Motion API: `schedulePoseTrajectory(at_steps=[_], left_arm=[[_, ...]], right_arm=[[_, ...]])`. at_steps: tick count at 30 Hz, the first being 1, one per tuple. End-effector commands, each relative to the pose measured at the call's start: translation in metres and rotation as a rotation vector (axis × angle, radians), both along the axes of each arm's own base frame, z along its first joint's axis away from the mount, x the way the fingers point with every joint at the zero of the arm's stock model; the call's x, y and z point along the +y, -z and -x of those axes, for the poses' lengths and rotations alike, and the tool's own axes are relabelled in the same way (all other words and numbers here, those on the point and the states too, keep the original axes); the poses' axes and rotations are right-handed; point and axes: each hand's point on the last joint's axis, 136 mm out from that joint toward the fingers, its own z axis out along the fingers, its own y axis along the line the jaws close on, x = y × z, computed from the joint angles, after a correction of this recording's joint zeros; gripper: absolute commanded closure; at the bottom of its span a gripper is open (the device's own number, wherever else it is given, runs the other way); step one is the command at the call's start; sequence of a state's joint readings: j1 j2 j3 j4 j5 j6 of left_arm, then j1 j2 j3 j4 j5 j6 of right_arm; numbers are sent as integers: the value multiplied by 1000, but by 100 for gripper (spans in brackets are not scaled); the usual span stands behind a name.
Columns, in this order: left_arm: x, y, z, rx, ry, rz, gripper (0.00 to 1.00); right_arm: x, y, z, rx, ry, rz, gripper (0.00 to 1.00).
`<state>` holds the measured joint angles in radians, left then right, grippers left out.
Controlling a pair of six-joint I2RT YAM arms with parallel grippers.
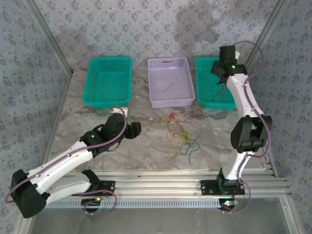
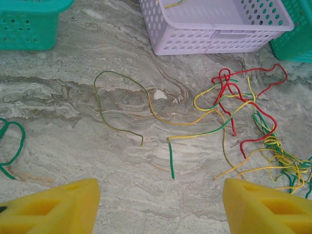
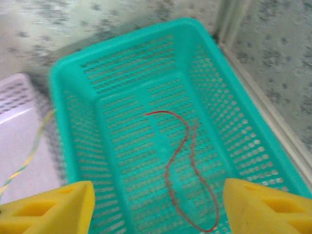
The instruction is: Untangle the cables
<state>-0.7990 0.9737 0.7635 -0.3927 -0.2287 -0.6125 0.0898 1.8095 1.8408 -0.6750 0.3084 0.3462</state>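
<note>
Cables [image 1: 181, 129]: tangled, lying just before the lilac basket [image 1: 170, 102].
Red wire [image 3: 186, 131]: in the teal basket [image 3: 124, 44] right of it, seemingly sorted.
Right gripper [image 3: 156, 209]: above that wire, fingers spread, empty.
Left gripper [image 2: 158, 209]: spread, empty, facing the tangle.

Baskets, 3: lilac basket [image 1: 168, 60] ×1; teal ×2, i.e. teal basket [image 1: 110, 59] beyond left tool [image 2: 156, 204] and teal basket [image 3: 122, 44] beneath right tool [image 3: 156, 204]. Tools, 2.
Cables: red cable [image 3: 178, 151] ×1 beneath right tool; yellow-green cable [image 1: 169, 86] ×1 in lilac basket; green cable [image 2: 17, 141] ×1 alone, left of left tool; tangle [image 2: 243, 126] ×1 ahead-right of it, strands uncountable.
</note>
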Motion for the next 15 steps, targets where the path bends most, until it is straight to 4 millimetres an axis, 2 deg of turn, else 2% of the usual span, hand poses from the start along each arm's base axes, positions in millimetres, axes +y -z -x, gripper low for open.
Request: schedulePoseTrajectory(at_steps=[1,3,5,11,15], left_arm=[[5,-6,0,-31,-1,-28,32],[6,-6,-1,-32,-4,-40,32],[7,-6,-1,-32,-4,-46,31],[12,-7,0,-40,-14,-63,27],[16,-9,0,-49,-19,-75,25]], right_arm=[[83,-41,1,-35,-241,-32,25],[123,-27,-3,38,-332,-125,24],[151,-8,-9,100,-373,-188,23],[203,33,-20,184,-443,-208,19],[223,66,-22,250,-464,-210,18]])
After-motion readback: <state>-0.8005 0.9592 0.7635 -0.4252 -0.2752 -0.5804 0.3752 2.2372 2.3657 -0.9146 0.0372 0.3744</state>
